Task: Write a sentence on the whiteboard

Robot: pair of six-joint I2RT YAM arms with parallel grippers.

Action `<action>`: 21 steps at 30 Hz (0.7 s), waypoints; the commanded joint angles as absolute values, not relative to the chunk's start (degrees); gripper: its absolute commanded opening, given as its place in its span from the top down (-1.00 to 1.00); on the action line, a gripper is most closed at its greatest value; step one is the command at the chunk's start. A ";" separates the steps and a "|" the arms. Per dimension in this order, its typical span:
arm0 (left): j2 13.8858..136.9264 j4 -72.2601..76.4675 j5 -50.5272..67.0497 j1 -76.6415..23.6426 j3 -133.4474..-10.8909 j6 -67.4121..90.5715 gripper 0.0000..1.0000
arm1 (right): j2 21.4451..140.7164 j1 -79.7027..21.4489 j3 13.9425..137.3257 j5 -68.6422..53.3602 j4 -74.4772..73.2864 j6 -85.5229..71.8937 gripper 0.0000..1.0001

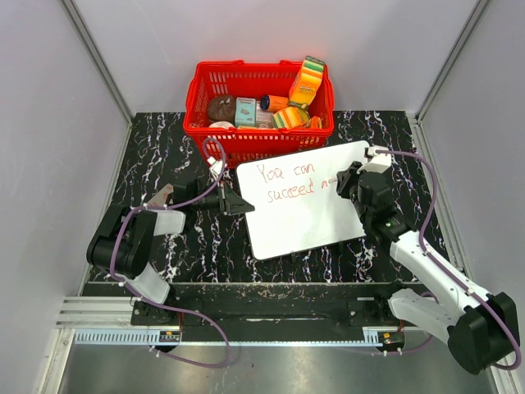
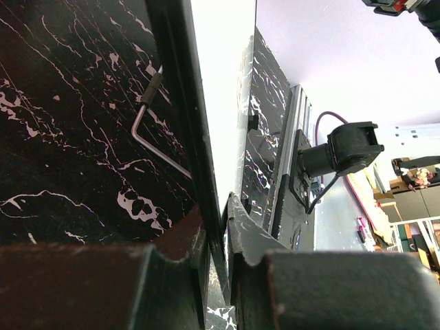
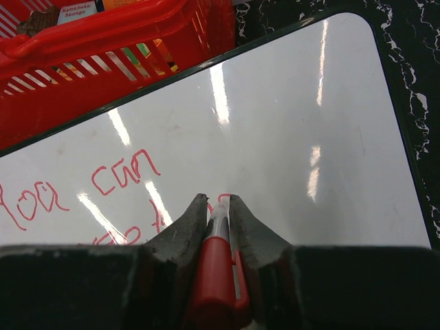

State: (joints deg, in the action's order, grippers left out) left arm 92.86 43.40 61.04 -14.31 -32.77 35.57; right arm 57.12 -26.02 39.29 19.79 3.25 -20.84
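The whiteboard [image 1: 308, 217] lies tilted on the black marbled table, in front of the basket. Red lettering, the sentence [image 1: 289, 182], runs in two lines across its upper left, and "can" [image 3: 125, 175] shows in the right wrist view. My left gripper [image 1: 239, 202] is shut on the board's left edge. In the left wrist view the thin board [image 2: 223, 103] runs edge-on between that gripper's [image 2: 223, 207] jaws. My right gripper [image 1: 353, 185] is over the board's right part, shut on a red marker [image 3: 216, 275]. The marker's tip is at the end of the second line, between the right gripper's [image 3: 218, 201] jaws.
A red basket [image 1: 254, 135] with sponges and packets stands right behind the board, its wall [image 3: 103, 62] close to the board's far edge. A thin bent metal rod [image 2: 146, 130] lies on the table under the board's left side. Grey walls enclose the table.
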 commanded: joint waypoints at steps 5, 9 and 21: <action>93.08 46.23 60.73 -15.21 -33.40 30.67 1.00 | 54.49 -25.66 36.83 19.42 2.55 -21.89 1.00; 93.08 46.23 60.64 -15.21 -33.31 30.76 1.00 | 54.14 -25.66 36.47 21.00 2.11 -22.24 1.00; 93.08 46.23 60.64 -15.21 -33.40 30.76 1.00 | 54.49 -25.66 38.23 25.75 3.87 -22.33 1.00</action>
State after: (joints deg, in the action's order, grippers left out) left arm 92.86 43.38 61.06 -14.31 -32.77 35.55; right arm 54.28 -25.93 36.86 23.20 2.83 -22.13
